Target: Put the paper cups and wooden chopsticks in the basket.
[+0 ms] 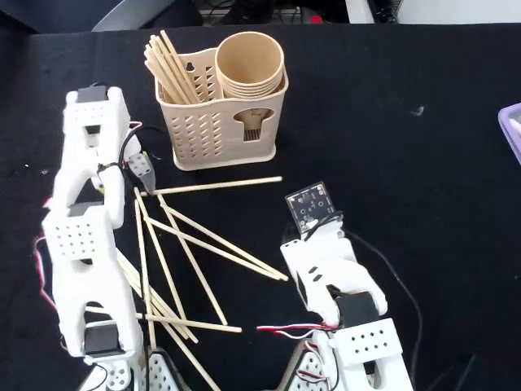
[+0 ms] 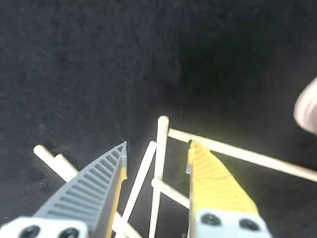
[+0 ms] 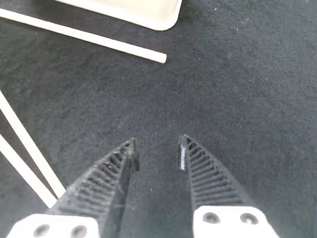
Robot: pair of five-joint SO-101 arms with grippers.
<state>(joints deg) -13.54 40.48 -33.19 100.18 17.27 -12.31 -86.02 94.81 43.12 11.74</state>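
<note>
Chopsticks (image 1: 195,239) of pale wood lie loose on the black table (image 1: 407,204), fanned out between the 2 arms. They are thin, round and straight, and several cross one another. Most of the fan runs from far-left to near-right. The leftmost sticks run almost straight from near to far, and their far ends bunch under the left gripper (image 2: 157,146).

Its grey finger (image 2: 94,188) and yellow finger (image 2: 213,178) are spread apart and empty. In the left wrist view 2 stick ends sit between them, with the sticks' long axes roughly in line with the fingers, so a squeeze would take them side-on. By my judgement that makes the left arm the nearer one for the next pick, though the crossings underneath could drag a neighbouring stick along.

1 more stick, the crosswise chopstick (image 1: 216,186), lies left to right just near of the basket (image 1: 216,130). Its left end passes by the yellow fingertip, and its right end lies just far of the right gripper (image 3: 157,148). That gripper's black fingers are also parted and hold nothing; they sit over bare table, apart from the stick's end.

The basket, cream and perforated, stands upright at the far side. A stack of paper cups (image 1: 250,61) fills its right compartment, and a bundle of stowed chopsticks (image 1: 171,65) leans in its left one.
</note>
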